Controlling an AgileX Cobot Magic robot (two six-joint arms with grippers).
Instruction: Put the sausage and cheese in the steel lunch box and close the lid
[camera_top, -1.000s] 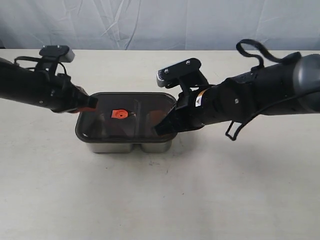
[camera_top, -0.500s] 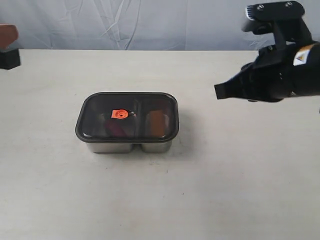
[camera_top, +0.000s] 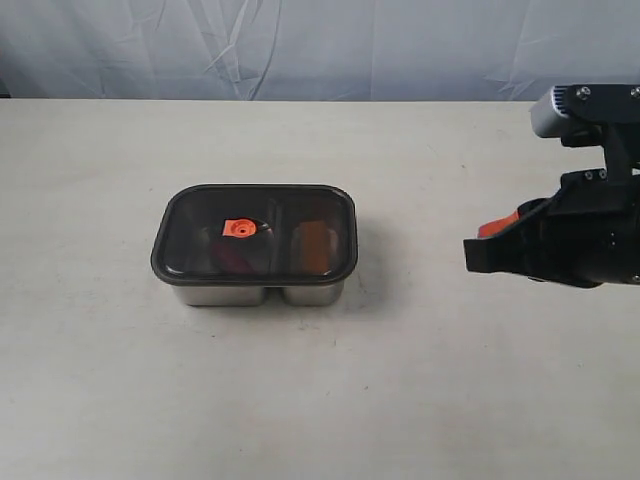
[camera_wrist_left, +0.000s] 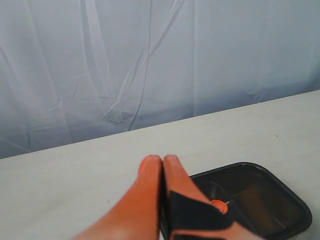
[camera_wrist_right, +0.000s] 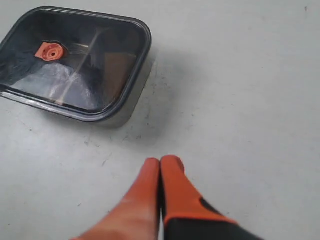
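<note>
The steel lunch box (camera_top: 255, 293) stands mid-table with the dark translucent lid (camera_top: 190, 268) lying flat on it, its orange valve (camera_top: 238, 228) up. Through the lid the cheese (camera_top: 313, 247) shows dimly as an orange patch in the right compartment, and the sausage (camera_top: 232, 258) as a dark red shape in the left. My right gripper (camera_wrist_right: 160, 162) is shut and empty, well to the right of the box above bare table. My left gripper (camera_wrist_left: 159, 160) is shut and empty; it is out of the exterior view. The lid (camera_wrist_left: 260, 197) lies beyond it, and the lid (camera_wrist_right: 75, 60) also appears in the right wrist view.
A pale wrinkled cloth backdrop (camera_top: 320, 45) runs behind the table's far edge. The beige table top (camera_top: 320, 400) spreads all round the box. My right arm's black body (camera_top: 575, 245) fills the right edge of the exterior view.
Both arms have drawn back from the lid. The left arm has left the exterior view to the left; the right one rose and moved out to the right edge. The lid stays on the box.
</note>
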